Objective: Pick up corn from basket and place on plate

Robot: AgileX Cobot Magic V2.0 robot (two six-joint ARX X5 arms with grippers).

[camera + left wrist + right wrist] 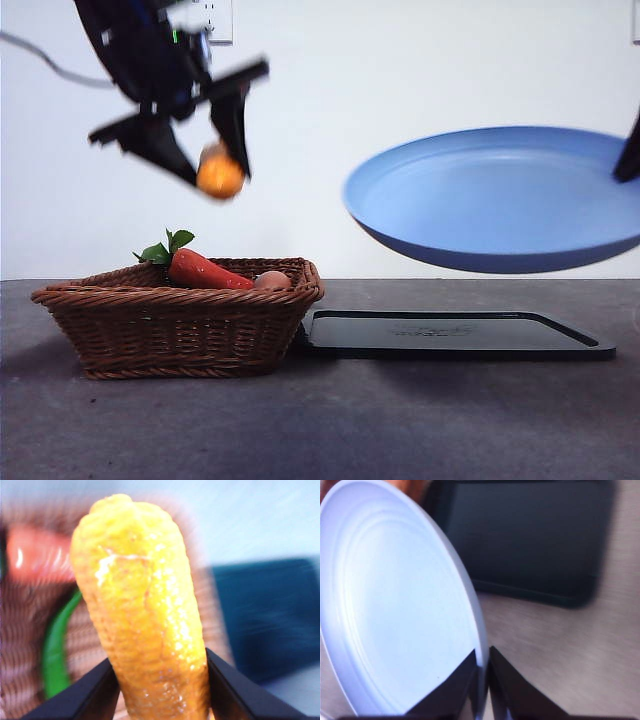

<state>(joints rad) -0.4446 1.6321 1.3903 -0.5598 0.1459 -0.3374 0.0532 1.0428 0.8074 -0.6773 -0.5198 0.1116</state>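
Left tool (222, 150) is clamped on the corn (220, 173), held high above the basket (180, 325). Right tool (483, 667) pinches the rim of the plate (500, 195), raised over the black tray (450, 335).

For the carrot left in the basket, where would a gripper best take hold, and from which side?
Grip the carrot across its thick orange body, just behind the green leaves, coming from above. It lies tilted along the basket rim with its upper side exposed; the wicker walls block a level approach, and its narrow tip sits near the small pinkish ball.
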